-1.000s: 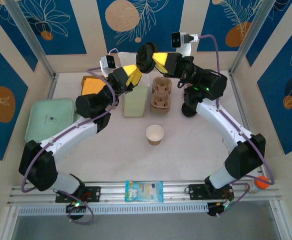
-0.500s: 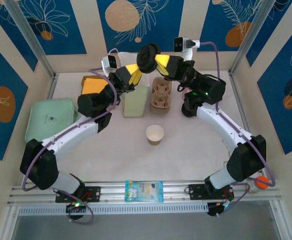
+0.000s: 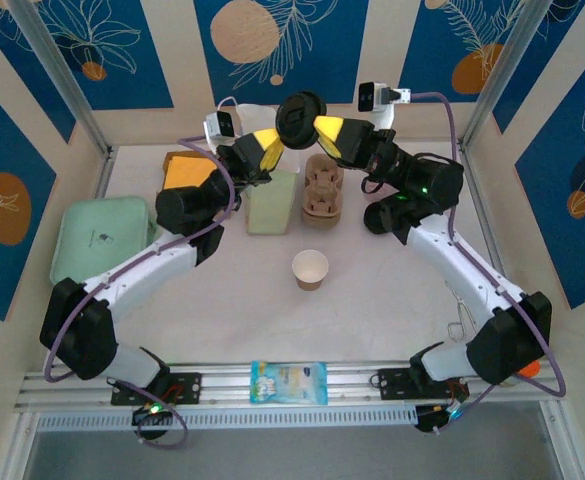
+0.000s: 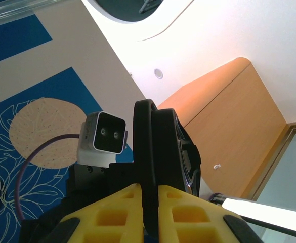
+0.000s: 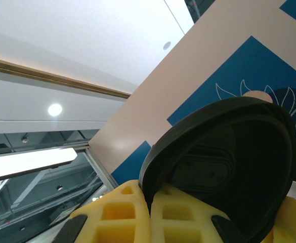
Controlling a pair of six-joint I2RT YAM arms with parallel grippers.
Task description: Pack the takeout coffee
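Note:
A round black plastic lid (image 3: 300, 118) hangs in the air above the back of the table, gripped from both sides. My left gripper (image 3: 279, 137) is shut on its rim from the left; in the left wrist view the yellow fingers (image 4: 122, 207) pinch the lid's edge (image 4: 150, 147). My right gripper (image 3: 317, 123) is shut on the opposite rim, and the right wrist view looks into the lid's underside (image 5: 234, 152) above the pads (image 5: 127, 212). A lidless paper cup (image 3: 310, 269) with a cream rim stands on the table's middle. The takeout coffee itself is out of view.
Below the lid stand a pale green paper bag (image 3: 272, 201) and a brown cardboard cup carrier (image 3: 323, 187). A green clamshell box (image 3: 102, 236) lies at the left, an orange item (image 3: 182, 170) behind it. A snack packet (image 3: 288, 381) lies on the front rail.
The left gripper has closed onto the lid's rim. The right arm has shifted a little to the right and down, with the lid still held.

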